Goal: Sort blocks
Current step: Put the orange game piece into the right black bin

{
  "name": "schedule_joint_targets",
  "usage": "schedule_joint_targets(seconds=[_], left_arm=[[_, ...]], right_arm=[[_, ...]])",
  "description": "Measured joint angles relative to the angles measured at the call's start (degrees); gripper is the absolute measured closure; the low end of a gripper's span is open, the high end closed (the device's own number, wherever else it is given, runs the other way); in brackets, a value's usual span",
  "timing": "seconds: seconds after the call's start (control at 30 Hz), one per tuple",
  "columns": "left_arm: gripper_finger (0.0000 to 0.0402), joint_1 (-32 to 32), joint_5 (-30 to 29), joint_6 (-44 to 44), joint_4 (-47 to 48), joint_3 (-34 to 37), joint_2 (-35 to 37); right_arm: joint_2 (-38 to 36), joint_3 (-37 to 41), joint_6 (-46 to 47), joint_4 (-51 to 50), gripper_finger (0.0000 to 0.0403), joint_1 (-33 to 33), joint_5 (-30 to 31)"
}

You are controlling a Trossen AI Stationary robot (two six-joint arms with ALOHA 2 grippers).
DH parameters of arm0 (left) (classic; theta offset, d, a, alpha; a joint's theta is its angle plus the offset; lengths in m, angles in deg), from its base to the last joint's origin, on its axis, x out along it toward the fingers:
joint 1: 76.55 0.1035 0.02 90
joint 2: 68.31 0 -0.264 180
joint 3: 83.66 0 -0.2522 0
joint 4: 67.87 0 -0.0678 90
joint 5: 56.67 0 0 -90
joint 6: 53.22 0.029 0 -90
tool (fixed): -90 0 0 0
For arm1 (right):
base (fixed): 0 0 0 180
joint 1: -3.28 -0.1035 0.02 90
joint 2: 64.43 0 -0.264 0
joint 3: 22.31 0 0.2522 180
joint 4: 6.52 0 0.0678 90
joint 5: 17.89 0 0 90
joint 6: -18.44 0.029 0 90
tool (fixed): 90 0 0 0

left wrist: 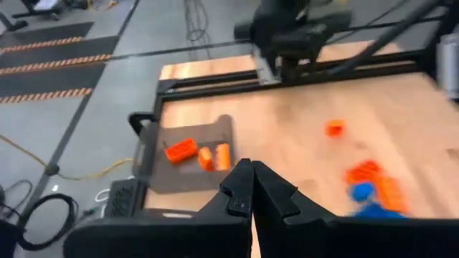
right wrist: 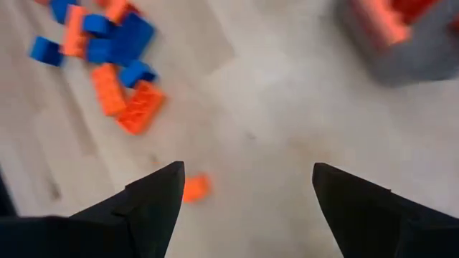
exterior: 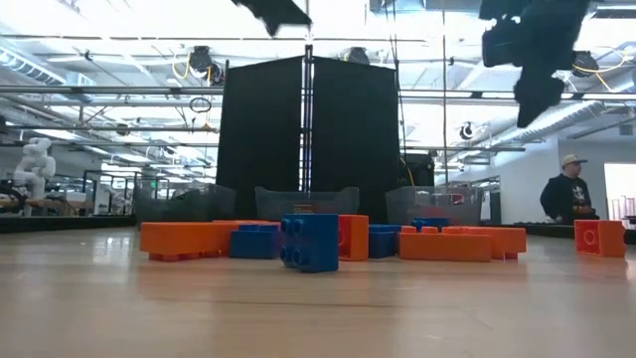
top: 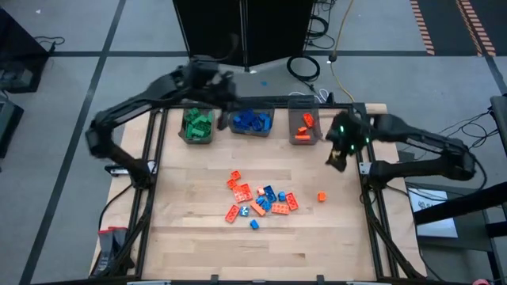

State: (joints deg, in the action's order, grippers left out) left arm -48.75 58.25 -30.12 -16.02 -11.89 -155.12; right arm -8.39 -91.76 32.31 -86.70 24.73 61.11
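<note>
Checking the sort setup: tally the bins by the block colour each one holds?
Green-block bin: 1
Blue-block bin: 1
Orange-block bin: 1
Total: 3 bins

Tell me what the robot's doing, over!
Right gripper open, empty, above lone orange brick. Left gripper shut, over bins. Mixed orange and blue blocks unsorted mid-table. Nothing in the way.

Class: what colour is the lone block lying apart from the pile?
Orange lone block, clearest in the high view.

Blocks [top: 259,203] clustered mid-table, some binned
</note>
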Motion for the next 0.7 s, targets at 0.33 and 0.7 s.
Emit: schedule_joint_targets(seconds=[0.33, 0.7], left_arm=[[0.0402, -9.6, -17.5, -8.1, 2.1, 9.3, 21.0], [0.0402, -15.7, -27.1, -19.8, 2.5, 15.4, 33.8]], right_arm=[[4.3, 9.2, 14.6, 13.9, 0.0101, -22.6, 4.2], [17.3, 9.1, 14.5, 15.5, 0.0101, -33.6, 10.6]])
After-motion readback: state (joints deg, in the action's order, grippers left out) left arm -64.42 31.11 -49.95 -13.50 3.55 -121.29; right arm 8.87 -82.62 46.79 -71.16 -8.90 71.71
